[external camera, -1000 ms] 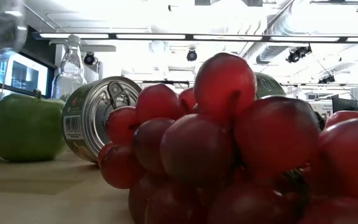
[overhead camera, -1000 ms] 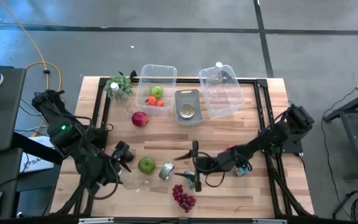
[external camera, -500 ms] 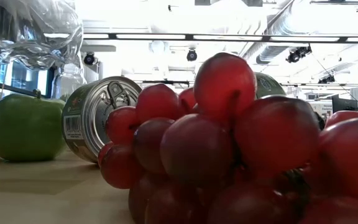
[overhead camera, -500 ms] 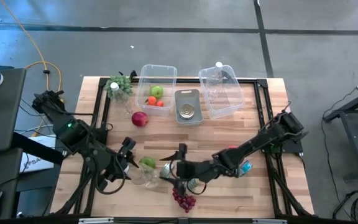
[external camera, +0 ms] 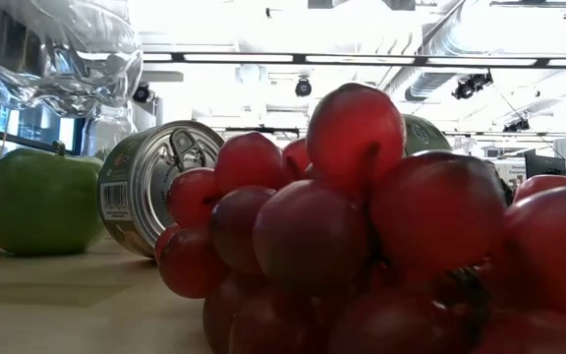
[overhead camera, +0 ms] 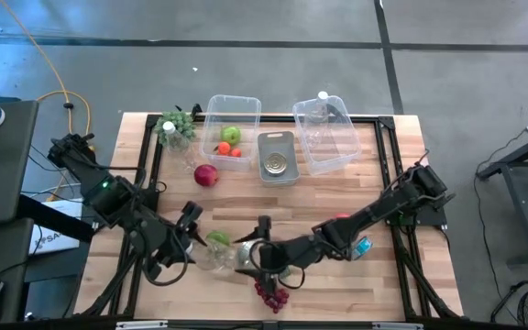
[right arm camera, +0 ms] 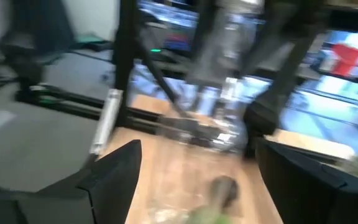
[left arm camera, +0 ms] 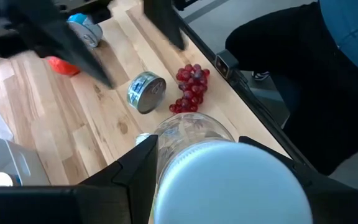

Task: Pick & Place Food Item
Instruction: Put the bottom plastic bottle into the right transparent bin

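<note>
A clear plastic bottle [overhead camera: 211, 257] is lifted near the table's near-middle, shut in my left gripper [overhead camera: 193, 243]. In the low view its base [external camera: 52, 49] hangs above the green apple [external camera: 37, 202]. A tin can [overhead camera: 245, 253] lies on its side just right of the bottle. Red grapes [overhead camera: 269, 293] lie nearer the near edge. My right gripper [overhead camera: 262, 249] is open, with its fingers [left arm camera: 73, 37] reaching in from the right. Their tips are high above the table near the bottle's base and touch nothing. My left gripper pinches the bottle between its two fingers [left arm camera: 126, 180] near the white cap end [left arm camera: 229, 183]. The clear body [left arm camera: 194, 127] juts forward past the fingertips. The bottle is held clear of the table, with its base up above the apple in the low view.
Along the far edge stand a clear bin [overhead camera: 232, 117] with fruit, a grey tray [overhead camera: 277, 139] holding a can, and a second clear bin [overhead camera: 328, 137]. A red apple [overhead camera: 206, 174] and green grapes [overhead camera: 177, 126] lie left of them. A person in dark clothes [left arm camera: 328, 93] is beyond the near edge.
My right gripper has moved left across the table toward the bottle, staying open. My left gripper has carried the bottle to the right toward the apple and can. In the low view the bottle's base has come further into the picture from the top left.
</note>
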